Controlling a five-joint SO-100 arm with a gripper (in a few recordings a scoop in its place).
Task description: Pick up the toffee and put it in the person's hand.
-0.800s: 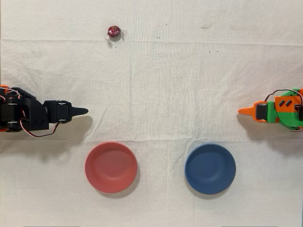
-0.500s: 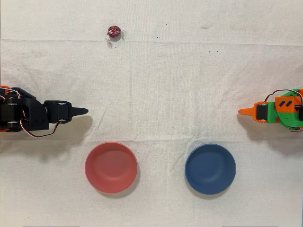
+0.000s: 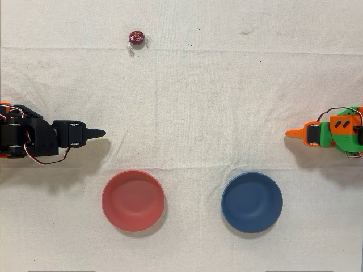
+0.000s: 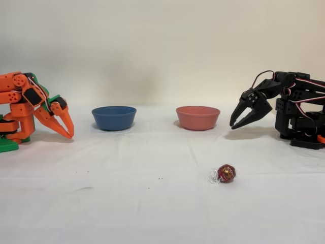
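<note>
The black arm's gripper hangs in the air at the right of the fixed view, tips pointing down & toward the middle. Its jaws are shut, & nothing is in them. In the overhead view the same gripper is at the left side, pointing toward the middle; from up there the tips look like one point.

The toffee lies on the white cloth, near the front in the fixed view. It's a little round candy in a shiny dark red wrapper w/ a clear twisted end sticking out on its left. In the overhead view the toffee is near the top edge, well apart from the gripper. Nothing touches it.

The pink bowl & the blue bowl sit side by side at the back in the fixed view, pink one nearer the black arm. In the overhead view the pink bowl & blue bowl are near the bottom. Both look empty.

The idle orange arm sits at the other side of the cloth.
</note>
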